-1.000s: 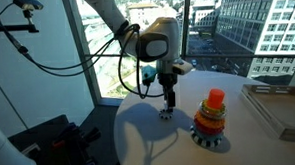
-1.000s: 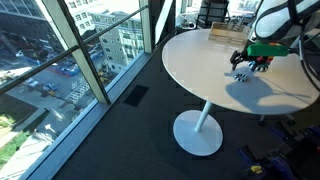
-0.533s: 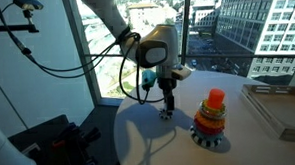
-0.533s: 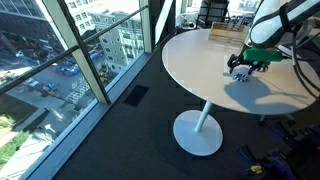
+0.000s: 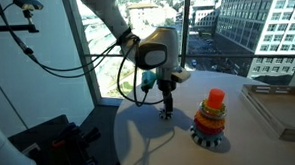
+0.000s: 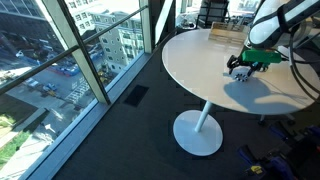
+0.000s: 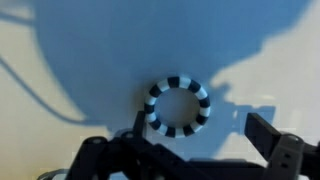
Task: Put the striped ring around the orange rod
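Observation:
The striped ring (image 7: pixel 177 105) lies flat on the white table, with dark and white stripes. My gripper (image 7: pixel 200 135) is open just above it; the ring sits ahead of the jaws, close to the left finger (image 7: pixel 140 140) and apart from the right one. In an exterior view the gripper (image 5: pixel 168 109) hangs low over the table, left of the orange rod (image 5: pixel 215 97), which tops the multicoloured stacking toy (image 5: pixel 210 122). In the other exterior view the gripper (image 6: pixel 241 68) is at the table's far side; the ring is visible just below it.
The round white table (image 6: pixel 200 60) stands on a single pedestal beside floor-to-ceiling windows. A shallow tray (image 5: pixel 282 107) lies at the table's right side beyond the toy. Cables (image 5: pixel 67 66) trail from the arm towards the left.
The gripper has moved slightly down, staying low over the table. The ring and the toy have not moved.

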You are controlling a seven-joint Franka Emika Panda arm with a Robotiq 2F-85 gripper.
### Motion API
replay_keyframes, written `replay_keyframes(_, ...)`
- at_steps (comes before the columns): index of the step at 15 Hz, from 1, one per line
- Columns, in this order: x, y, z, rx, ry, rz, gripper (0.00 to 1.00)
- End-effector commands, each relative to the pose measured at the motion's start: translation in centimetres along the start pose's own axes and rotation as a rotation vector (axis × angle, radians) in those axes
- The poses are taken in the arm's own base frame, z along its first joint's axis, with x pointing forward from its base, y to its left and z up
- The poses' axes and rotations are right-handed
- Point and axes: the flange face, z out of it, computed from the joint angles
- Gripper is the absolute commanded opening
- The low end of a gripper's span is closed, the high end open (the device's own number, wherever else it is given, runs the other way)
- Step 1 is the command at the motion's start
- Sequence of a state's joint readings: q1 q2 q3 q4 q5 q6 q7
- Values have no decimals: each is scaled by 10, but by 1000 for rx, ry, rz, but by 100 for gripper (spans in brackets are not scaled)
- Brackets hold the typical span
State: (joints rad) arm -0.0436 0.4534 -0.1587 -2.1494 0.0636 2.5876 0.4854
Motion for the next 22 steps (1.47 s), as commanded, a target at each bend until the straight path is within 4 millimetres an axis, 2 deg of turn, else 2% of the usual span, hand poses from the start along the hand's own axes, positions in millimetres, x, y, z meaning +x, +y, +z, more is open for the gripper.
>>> replay_keyframes(1,1,2,0,16,-2,2,100)
replay_keyframes(18,-3,12,16,28,-24,33,100)
replay_keyframes(19,-2,13,16,31,-23,37,92)
replay_keyframes(21,-2,13,15,41,-20,45,66)
replay_keyframes(22,-1,13,14,45,-17,48,59)
